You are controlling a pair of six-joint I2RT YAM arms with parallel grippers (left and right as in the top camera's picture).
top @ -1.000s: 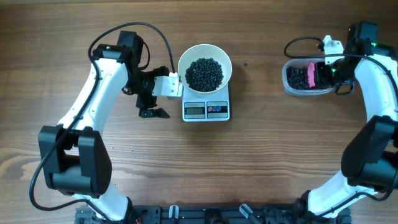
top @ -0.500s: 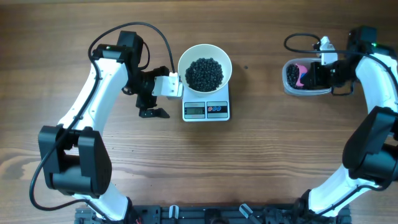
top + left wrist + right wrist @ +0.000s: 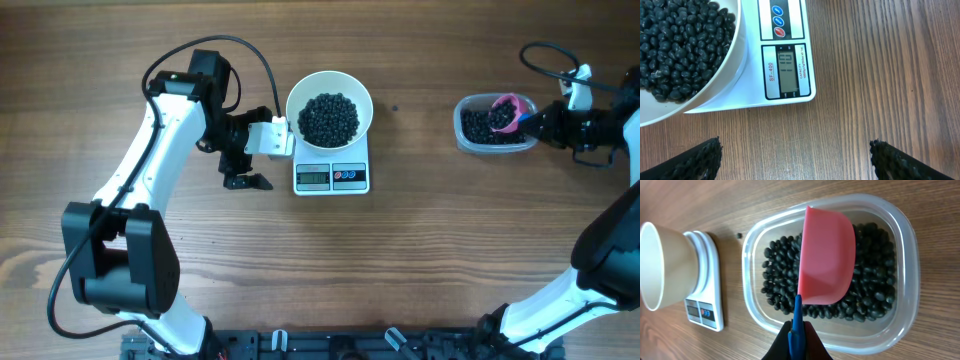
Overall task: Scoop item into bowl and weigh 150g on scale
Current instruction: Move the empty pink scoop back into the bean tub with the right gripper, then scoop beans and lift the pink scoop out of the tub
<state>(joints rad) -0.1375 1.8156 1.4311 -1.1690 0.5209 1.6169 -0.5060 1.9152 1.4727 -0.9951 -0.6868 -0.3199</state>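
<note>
The white bowl (image 3: 329, 90) holds a heap of black beans (image 3: 329, 118) and stands on the white scale (image 3: 332, 177). My left gripper (image 3: 241, 169) hangs open just left of the scale with nothing between its fingers. The left wrist view shows the bowl (image 3: 735, 65), the beans (image 3: 680, 40) and the scale's lit display (image 3: 790, 70) ahead of the gripper (image 3: 797, 161). My right gripper (image 3: 797, 336) is shut on the blue handle (image 3: 797, 312) of a pink scoop (image 3: 826, 265). The scoop hovers over beans (image 3: 875, 282) in a clear tub (image 3: 900, 330). Its outer side faces the wrist camera, but the overhead view shows beans inside.
The clear plastic tub (image 3: 465, 130) sits at the far right of the wooden table, the scoop (image 3: 510, 112) over its right half. One stray bean (image 3: 395, 108) lies between scale and tub. The right wrist view shows the bowl (image 3: 662, 265) and scale (image 3: 702, 307) far to the left.
My right arm has swung out to the right and turned, carrying the pink scoop from the tub's middle toward its right end. The left arm, bowl and scale have not moved.
</note>
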